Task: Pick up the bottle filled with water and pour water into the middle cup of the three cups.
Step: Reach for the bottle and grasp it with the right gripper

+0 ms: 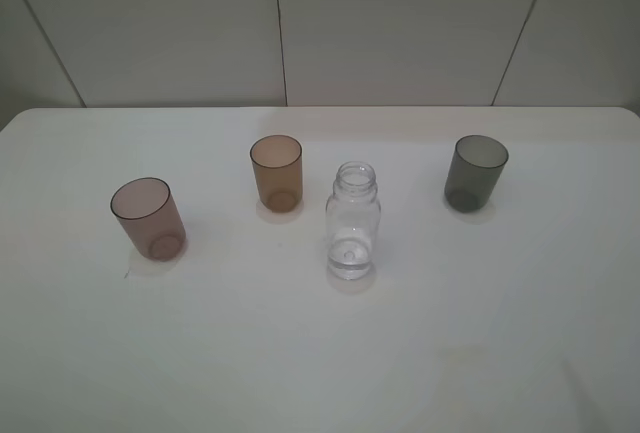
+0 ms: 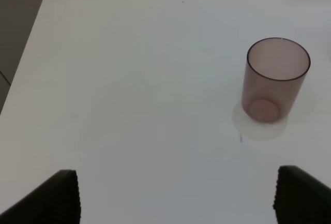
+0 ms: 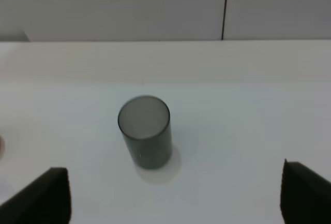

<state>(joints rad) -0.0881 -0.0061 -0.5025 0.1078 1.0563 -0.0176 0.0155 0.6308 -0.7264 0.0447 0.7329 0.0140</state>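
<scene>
left gripper (image 2: 181,195): released, fingers wide apart, nothing btwn them. Hangs above bare table (image 2: 129,89); arm not seen on ext cam.
pink cup (image 1: 148,218): upright, empty as far as I can tell. Approx 9 o'clk from bottle (image 1: 353,221), well apart. Not a target.
middle cup (image 1: 276,175): amber, upright, looks dry inside. Approx 10 o'clk from bottle, near but not touching. This is my pour target.
bottle: upright on table, centre of workspace, neck open, no cap seen. Clear body; I cannot tell water level from ext cam. Nothing grips it.
grey cup (image 1: 475,173): upright, approx 2 o'clk from bottle, well apart. Not a target.
right gripper (image 3: 175,195): released, fingers wide apart, nothing btwn them. grey cup sits ahead of it, apart from both fingers. Arm not seen on ext cam.
progress: I judge the task at its start. Done: nil; the three cups and bottle stand free, w/ no pick, lift or pour shown.
to do: reach bottle, close on body below shoulder, lift, carry toward 10 o'clk until neck is over middle cup rim, tilt, pour.
caution: open neck means any tilt in transit may spill. pink cup and grey cup sit off the bottle-to-target line, so I expect low collision risk.
</scene>
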